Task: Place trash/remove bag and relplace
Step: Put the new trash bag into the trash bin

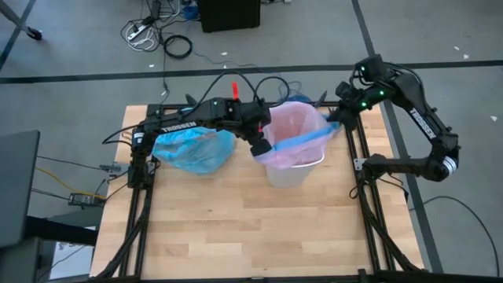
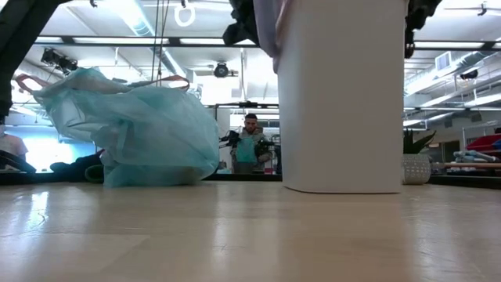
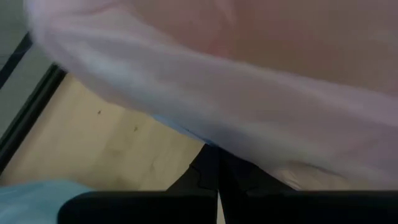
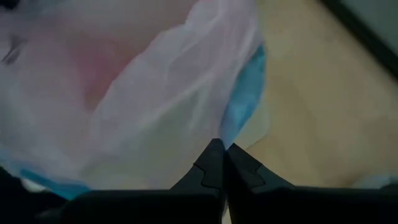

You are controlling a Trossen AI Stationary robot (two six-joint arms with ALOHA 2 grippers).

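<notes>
Light-blue crinkly bag [image 1: 194, 149] slumps left of white bin [image 1: 295, 171] on wood worktop [image 1: 236, 228]; left gripper [image 1: 260, 147] and right gripper [image 1: 333, 119] pinch pink liner [image 1: 295, 130]; person [image 2: 250, 146] behind.

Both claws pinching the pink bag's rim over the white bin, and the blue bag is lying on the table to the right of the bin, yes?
One thing is off: in the high view the blue bag lies left of the white bin, under the left arm, not right. The rest holds: the left claw and right claw are shut on the pink bag at its rim.
</notes>
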